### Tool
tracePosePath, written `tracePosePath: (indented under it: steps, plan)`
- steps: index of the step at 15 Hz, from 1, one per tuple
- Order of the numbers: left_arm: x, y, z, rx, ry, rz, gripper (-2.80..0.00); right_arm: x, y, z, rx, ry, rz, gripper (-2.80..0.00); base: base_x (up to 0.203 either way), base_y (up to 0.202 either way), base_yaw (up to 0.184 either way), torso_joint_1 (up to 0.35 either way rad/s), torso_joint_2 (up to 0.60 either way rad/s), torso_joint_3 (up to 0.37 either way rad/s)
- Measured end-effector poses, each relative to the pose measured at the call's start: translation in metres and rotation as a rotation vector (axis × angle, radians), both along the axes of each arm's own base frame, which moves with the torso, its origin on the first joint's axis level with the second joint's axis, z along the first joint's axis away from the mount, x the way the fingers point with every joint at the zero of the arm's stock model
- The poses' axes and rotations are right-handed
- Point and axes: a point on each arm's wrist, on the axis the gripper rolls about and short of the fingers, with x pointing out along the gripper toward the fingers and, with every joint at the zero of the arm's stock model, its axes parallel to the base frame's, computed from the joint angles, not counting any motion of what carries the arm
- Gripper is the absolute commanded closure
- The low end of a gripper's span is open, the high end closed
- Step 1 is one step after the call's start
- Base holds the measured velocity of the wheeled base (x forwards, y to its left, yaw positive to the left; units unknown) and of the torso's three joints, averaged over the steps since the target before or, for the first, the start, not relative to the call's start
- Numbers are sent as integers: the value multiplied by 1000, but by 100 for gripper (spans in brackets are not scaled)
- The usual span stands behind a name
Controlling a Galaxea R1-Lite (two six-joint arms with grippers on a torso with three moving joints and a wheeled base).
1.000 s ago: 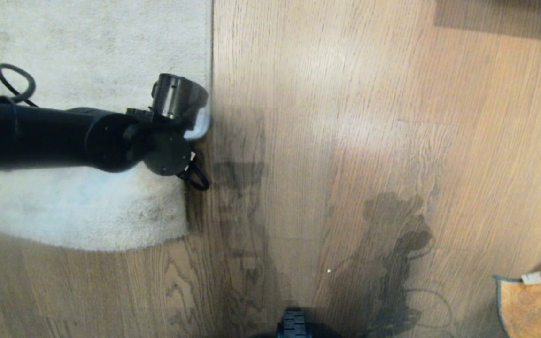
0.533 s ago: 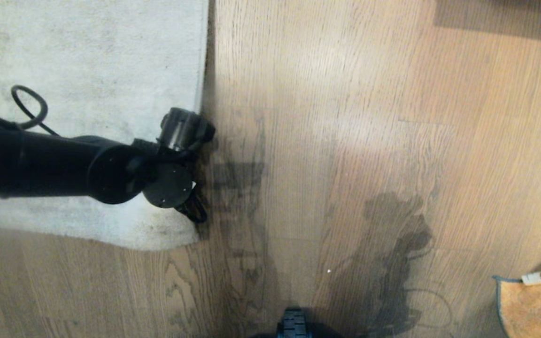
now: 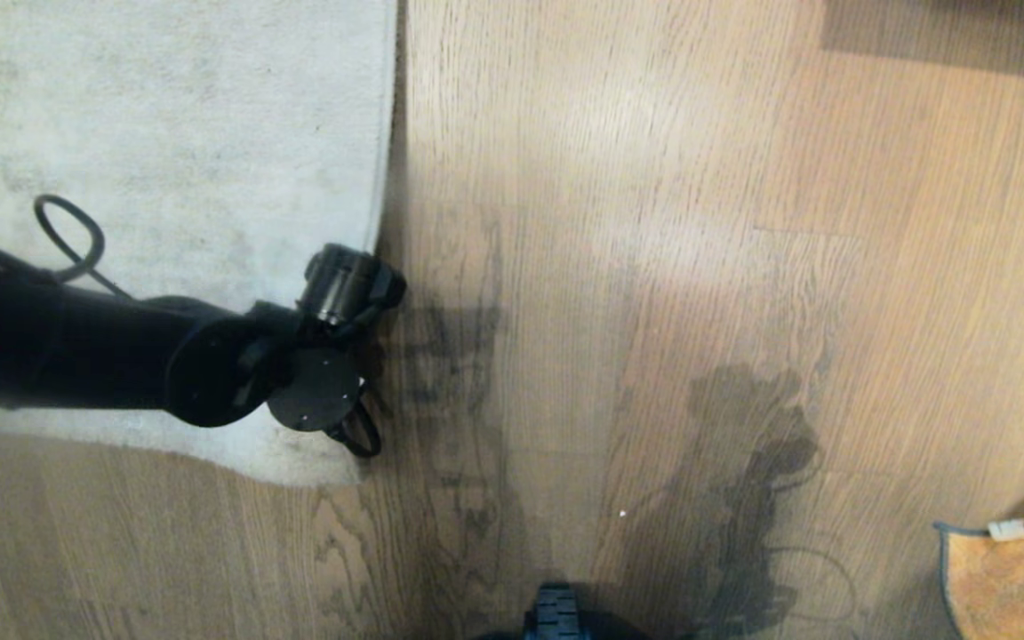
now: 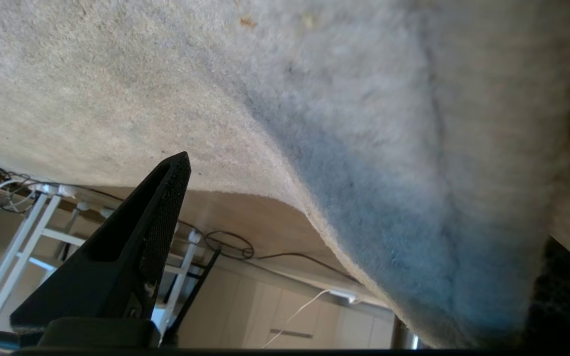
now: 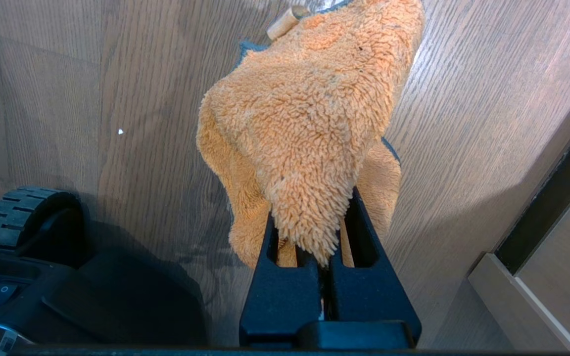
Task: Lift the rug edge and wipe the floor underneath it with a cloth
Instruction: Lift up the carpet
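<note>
The pale grey rug's edge (image 3: 385,133) runs down to its corner (image 3: 334,471) on the wood floor (image 3: 654,267). My left arm reaches across that corner from the left, its wrist (image 3: 348,284) right at the border. The left gripper (image 4: 364,207) is open. One black finger (image 4: 166,198) stands clear, and the rug's curved edge (image 4: 324,232) fills the gap between the fingers. The right gripper (image 5: 309,217) is shut on the fuzzy orange cloth (image 5: 309,113). Part of the cloth (image 3: 1010,587) shows at the near right, above the floor.
My base and a ribbed wheel (image 3: 556,613) sit at the near middle. Dark arm shadows lie on the planks. Past the rug are white table legs (image 4: 32,222) and loose cables (image 4: 230,244). A cabinet base (image 5: 537,277) stands close to the right gripper.
The left arm has come nearer along the rug border. The rug corner is raised and curled. The cloth has not moved.
</note>
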Motion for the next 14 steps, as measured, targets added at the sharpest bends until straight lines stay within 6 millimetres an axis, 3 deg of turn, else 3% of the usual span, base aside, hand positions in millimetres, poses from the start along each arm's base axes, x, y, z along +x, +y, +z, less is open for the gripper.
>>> tracePosePath:
  steps: [7, 14]
  plan:
    - [-9, -13, -14, 37, 13, -24, -280, 0, 0, 0, 0, 0, 0, 0, 0, 0, 0, 0, 0, 0]
    - [-18, -12, -34, 55, 28, -29, -280, 0, 0, 0, 0, 0, 0, 0, 0, 0, 0, 0, 0, 0]
